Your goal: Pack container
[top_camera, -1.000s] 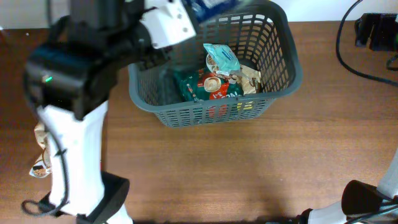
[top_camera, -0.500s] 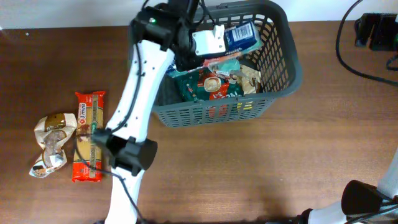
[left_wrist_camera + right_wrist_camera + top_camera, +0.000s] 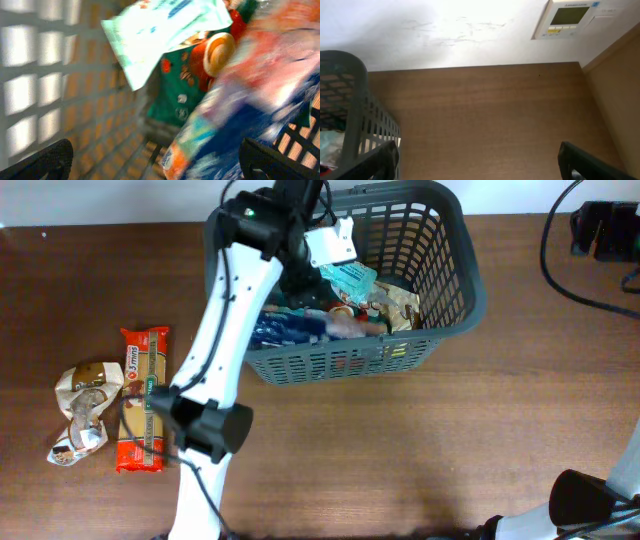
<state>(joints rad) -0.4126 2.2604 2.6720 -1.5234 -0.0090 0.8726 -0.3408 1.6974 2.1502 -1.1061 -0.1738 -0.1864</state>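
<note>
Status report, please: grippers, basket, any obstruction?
Left gripper open over basket, blue packet inside, blurred. Right gripper open, empty. Pasta packet, crumpled packet on table.

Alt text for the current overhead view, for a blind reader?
The left arm reaches into a dark grey basket holding food packets, a blurred blue packet among them. Left of it, a red pasta packet and a crumpled packet lie on the table.

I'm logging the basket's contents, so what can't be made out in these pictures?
Blue packet: motion-blurred in the overhead and left wrist views; label unreadable.
Basket: left arm covers its left inside overhead; right wrist view cuts it off at the edge.
Left end effector: hidden overhead by its own wrist; only fingertips show in the left wrist view.
</note>
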